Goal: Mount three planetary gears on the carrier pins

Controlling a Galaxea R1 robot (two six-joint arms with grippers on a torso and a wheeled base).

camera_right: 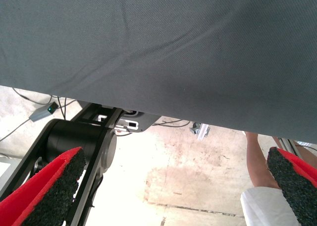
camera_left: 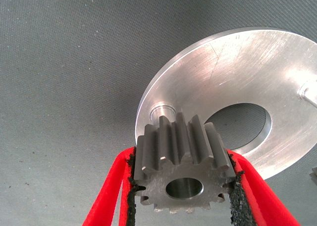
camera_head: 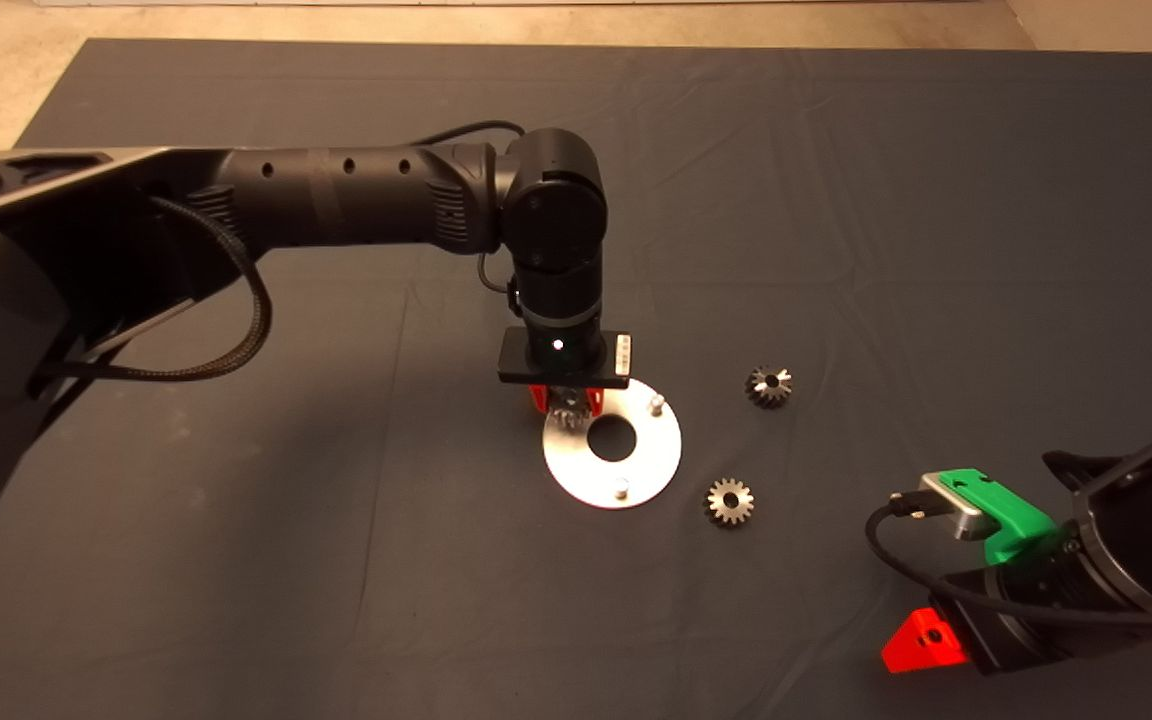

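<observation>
The white disc (camera_head: 636,480) lies at mid-mat with two carrier pins (camera_head: 654,403) (camera_head: 621,489) showing bare in the head view. My left gripper (camera_head: 566,405) hangs over the disc's left rim, shut on one planetary gear (camera_left: 183,169), which is gripped by its teeth between the black pads. A third pin (camera_left: 161,112) stands just beyond that gear, which is not on it. Two more gears (camera_head: 768,385) (camera_head: 729,501) lie loose on the mat right of the disc (camera_left: 237,77). My right gripper (camera_head: 921,640) is parked at the lower right, open (camera_right: 173,186).
The dark mat (camera_head: 236,560) spreads wide around the disc, with bare cloth on the left and at the front. Past the mat's edge, the right wrist view shows the floor, a black robot base (camera_right: 79,141) and a person's leg (camera_right: 255,156).
</observation>
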